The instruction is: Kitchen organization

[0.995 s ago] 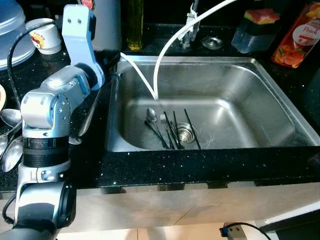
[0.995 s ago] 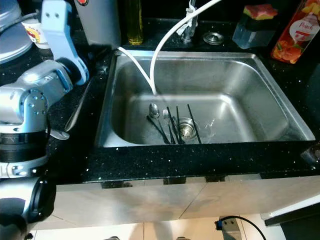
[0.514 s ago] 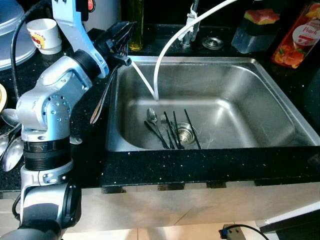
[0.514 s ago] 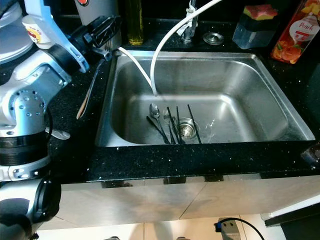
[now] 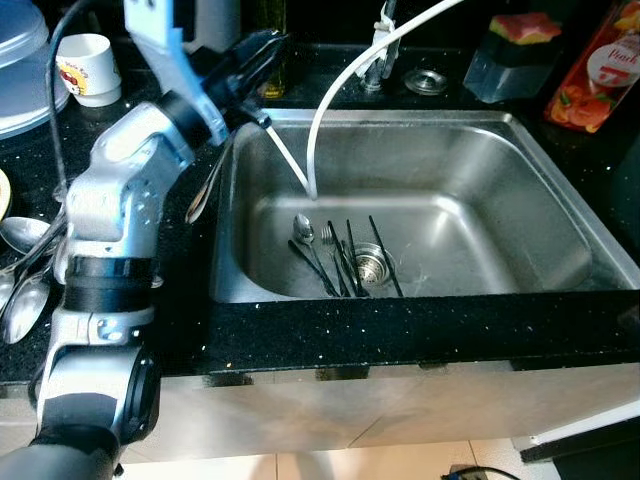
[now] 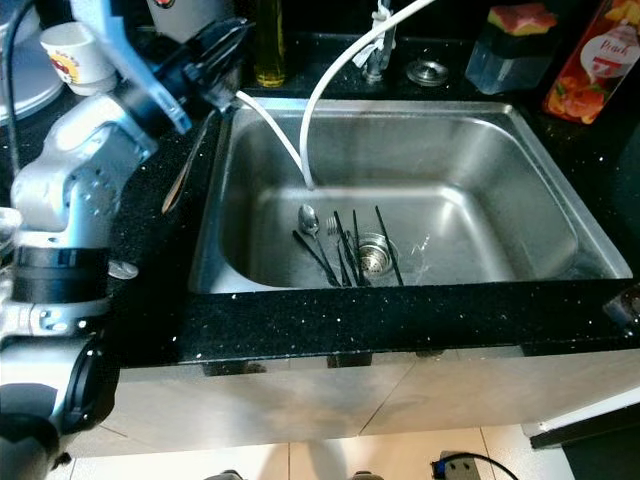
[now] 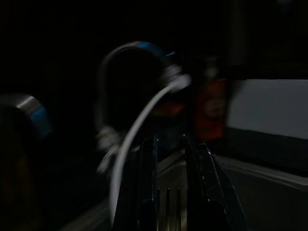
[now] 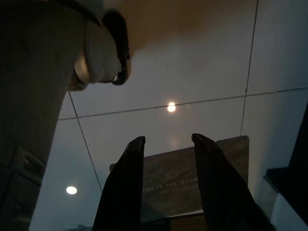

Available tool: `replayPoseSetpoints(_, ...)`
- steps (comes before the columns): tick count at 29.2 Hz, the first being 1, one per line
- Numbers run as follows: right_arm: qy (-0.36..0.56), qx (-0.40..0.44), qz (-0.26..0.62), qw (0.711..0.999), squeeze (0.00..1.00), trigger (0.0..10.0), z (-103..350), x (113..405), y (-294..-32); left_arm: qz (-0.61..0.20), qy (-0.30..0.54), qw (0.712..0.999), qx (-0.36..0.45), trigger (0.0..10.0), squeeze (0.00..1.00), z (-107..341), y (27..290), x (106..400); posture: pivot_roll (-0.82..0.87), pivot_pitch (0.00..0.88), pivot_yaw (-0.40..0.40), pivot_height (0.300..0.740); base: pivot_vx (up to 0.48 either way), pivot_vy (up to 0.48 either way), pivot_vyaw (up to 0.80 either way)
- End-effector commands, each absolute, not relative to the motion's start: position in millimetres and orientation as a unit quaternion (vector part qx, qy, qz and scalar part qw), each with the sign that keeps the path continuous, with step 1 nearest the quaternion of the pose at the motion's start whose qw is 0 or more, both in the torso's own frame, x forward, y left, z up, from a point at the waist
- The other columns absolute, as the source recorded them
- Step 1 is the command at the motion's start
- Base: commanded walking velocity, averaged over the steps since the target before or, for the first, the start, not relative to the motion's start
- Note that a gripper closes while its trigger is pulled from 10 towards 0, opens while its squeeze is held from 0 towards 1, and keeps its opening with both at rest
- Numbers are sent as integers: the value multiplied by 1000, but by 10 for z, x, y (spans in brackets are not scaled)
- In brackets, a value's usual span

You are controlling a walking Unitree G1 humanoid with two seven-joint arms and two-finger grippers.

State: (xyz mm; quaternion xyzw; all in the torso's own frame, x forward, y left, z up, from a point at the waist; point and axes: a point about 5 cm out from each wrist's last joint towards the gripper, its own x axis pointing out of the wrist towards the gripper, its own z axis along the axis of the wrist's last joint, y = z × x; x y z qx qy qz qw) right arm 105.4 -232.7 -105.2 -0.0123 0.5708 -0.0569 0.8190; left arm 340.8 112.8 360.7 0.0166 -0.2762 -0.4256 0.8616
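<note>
Steel sink [image 5: 540,190] holds cutlery [image 5: 335,255] at 6 o'clock; left gripper [image 5: 258,62] grips a fork [image 5: 208,180] at its 10 o'clock rim; right gripper [image 8: 168,144] stands apart, empty.

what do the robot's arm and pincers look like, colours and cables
The left arm is built of rounded silver segments with black ring joints, a pale blue link near the wrist and a thin black cable looping alongside. The left pincer has two long black fingers; the right pincer has the same two tapered black fingers.

Paper cup [image 5: 84,68], pump bottle [image 5: 598,72], sponge holder [image 5: 515,58] on counter.
</note>
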Motion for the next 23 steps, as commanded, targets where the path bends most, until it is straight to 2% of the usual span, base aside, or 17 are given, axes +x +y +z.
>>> replayPoseSetpoints(1, 577, -8, -64, 814, 0, 10000, -1071, 980, -2326, -454, -287, 843, 36, 10000, 0, 3641, 1000, 3382, 9, 160, -8, 740, 0, 0, -800)
replayPoseSetpoints(2, 578, -5, -66, 813, 0, 10000, -1076, 961, -2324, -481, -285, 828, 53, 10000, 0, 3629, 886, 3368, 4, 167, -5, 740, 0, 0, -800)
replayPoseSetpoints(3, 578, -5, -66, 813, 0, 10000, -1076, 961, -2324, -481, -285, 828, 53, 10000, 0, 3629, 886, 3368, 4, 167, -5, 740, 0, 0, -800)
replayPoseSetpoints(4, 579, -3, -67, 813, 0, 10000, -1080, 944, -2320, -511, -278, 810, 77, 10000, 0, 3577, 760, 3349, 0, 173, -3, 740, 0, 0, -800)
replayPoseSetpoints(5, 579, -3, -67, 813, 0, 10000, -1080, 944, -2320, -511, -278, 810, 77, 10000, 0, 3577, 760, 3349, 0, 173, -3, 740, 0, 0, -800)
replayPoseSetpoints(7, 579, 5, -71, 812, 0, 10000, -1089, 914, -2312, -557, -254, 774, 161, 10000, 0, 3387, 545, 3331, -7, 183, -1, 740, 0, 0, -309)
replayPoseSetpoints(8, 579, 5, -71, 812, 0, 10000, -1089, 914, -2312, -557, -254, 774, 161, 10000, 0, 3387, 545, 3331, -7, 183, -1, 740, 0, 0, 0)
replayPoseSetpoints(9, 579, 5, -70, 812, 0, 10000, -1091, 904, -2309, -564, -240, 761, 211, 10000, 0, 3284, 493, 3344, -8, 188, -1, 740, 0, 0, 0)
replayPoseSetpoints(12, 580, 4, -68, 812, 0, 10000, -1093, 898, -2308, -567, -232, 752, 243, 10000, 0, 3220, 471, 3359, -9, 190, 1, 740, 0, 0, 0)
replayPoseSetpoints(14, 581, 5, -66, 811, 0, 10000, -1098, 867, -2308, -547, -196, 736, 348, 10000, 0, 3066, 527, 3492, -12, 202, 2, 740, 0, 0, 0)
replayPoseSetpoints(15, 581, 5, -66, 811, 0, 10000, -1098, 867, -2308, -547, -196, 736, 348, 10000, 0, 3066, 527, 3492, -12, 202, 2, 740, 0, 0, 0)
replayPoseSetpoints(17, 581, 6, -67, 811, 0, 10000, -1101, 845, -2313, -523, -170, 716, 431, 10000, 0, 2977, 617, 3595, -12, 207, 2, 740, 0, 0, 0)
replayPoseSetpoints(19, 581, 6, -67, 811, 0, 10000, -1101, 845, -2313, -523, -170, 716, 431, 10000, 0, 2977, 617, 3595, -12, 207, 2, 740, 0, 0, 0)
replayPoseSetpoints(20, 581, 7, -67, 811, 0, 10000, -1101, 836, -2317, -505, -161, 705, 471, 10000, 0, 2956, 665, 3644, -12, 211, 4, 740, 0, 0, 0)
replayPoseSetpoints(22, 581, 7, -67, 811, 0, 10000, -1101, 836, -2317, -505, -161, 705, 471, 10000, 0, 2956, 665, 3644, -12, 211, 4, 740, 0, 0, 0)
replayPoseSetpoints(23, 581, 7, -67, 811, 0, 10000, -1102, 824, -2321, -488, -152, 692, 509, 10000, 0, 2930, 714, 3692, -11, 217, 5, 740, 0, 0, 0)
